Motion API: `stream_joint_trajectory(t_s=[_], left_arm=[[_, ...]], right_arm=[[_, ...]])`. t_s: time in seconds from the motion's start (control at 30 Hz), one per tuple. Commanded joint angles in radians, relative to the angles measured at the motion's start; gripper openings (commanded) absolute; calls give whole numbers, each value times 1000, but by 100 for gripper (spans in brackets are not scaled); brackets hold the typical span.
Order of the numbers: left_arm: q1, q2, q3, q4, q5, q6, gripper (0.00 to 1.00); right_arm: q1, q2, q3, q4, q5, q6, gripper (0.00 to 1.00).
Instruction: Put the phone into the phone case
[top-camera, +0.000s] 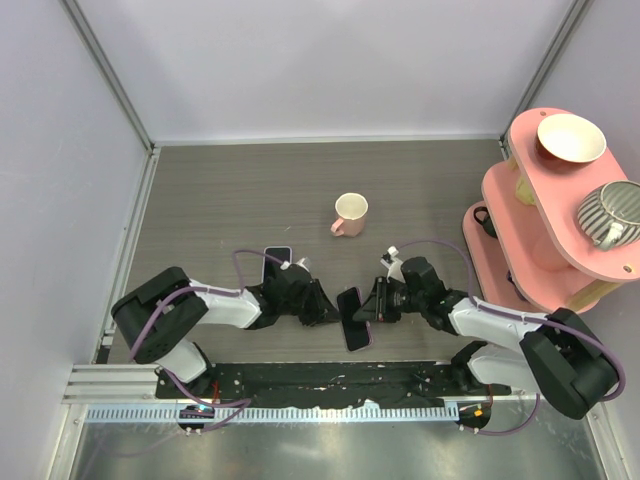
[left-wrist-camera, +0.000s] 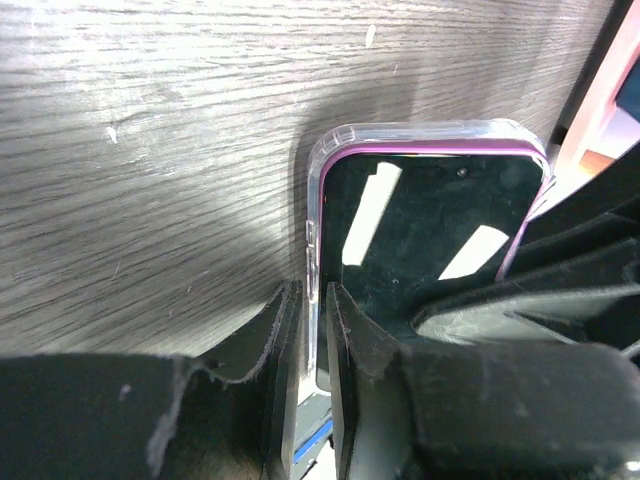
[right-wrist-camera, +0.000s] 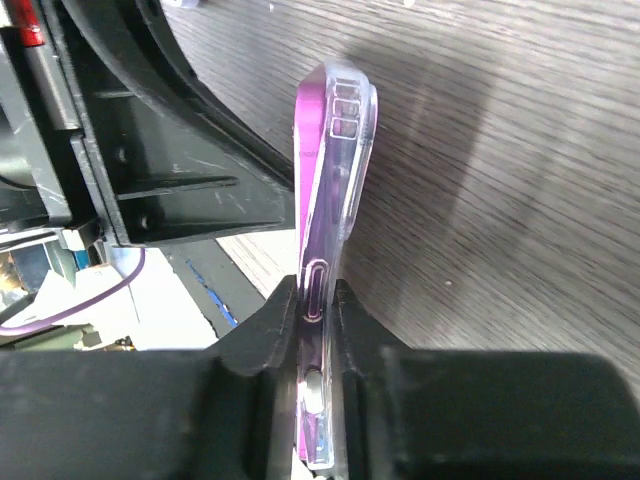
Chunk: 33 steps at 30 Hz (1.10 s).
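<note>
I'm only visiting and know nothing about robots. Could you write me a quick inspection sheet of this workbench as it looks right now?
Surface: dark wood-grain table, faint scuffs.
Job's things: phone sits inside the clear case at its visible end, held between both arms.
Clutter: pink mug; dark pale-rimmed slab, perhaps another phone.
Grippers: left gripper and right gripper both shut on the cased phone's edges.
Cables: purple cable loops along each arm.
Surroundings: white walls; pink shelf stand carrying a bowl and a striped cup.
</note>
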Motion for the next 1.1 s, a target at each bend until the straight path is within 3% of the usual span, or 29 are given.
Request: stream_joint_trajectory(t_s=[0.0,0.03,0.33,0.53,0.57,0.67,0.87,0.93,1.07], left_arm=[[-5,9,5,-78,-41,38,20],[-5,9,6,-78,-39,38,21],[1,-42,64,-171,-27,72,24],[57,-261,228,-482,-76,222,39],[65,-293,250,-526,-108,243,48],[97,-410,313,-626,-119,325,56],[126,-611,321,-647,-6,441,68],[126,-673,292,-602,59,458,70],[126,-709,243,-490,190,461,73]], right_arm=[[3,-9,5,36,-44,3,11],[4,-7,7,21,-41,0,6],[4,-19,44,-67,8,-66,1],[-8,-111,68,-66,-4,-72,1],[-11,-128,74,-61,-7,-71,1],[-11,-179,97,-29,-25,-49,1],[-13,-280,108,219,-65,116,1],[-14,-306,94,354,-62,165,1],[-13,-355,100,461,-71,213,1]])
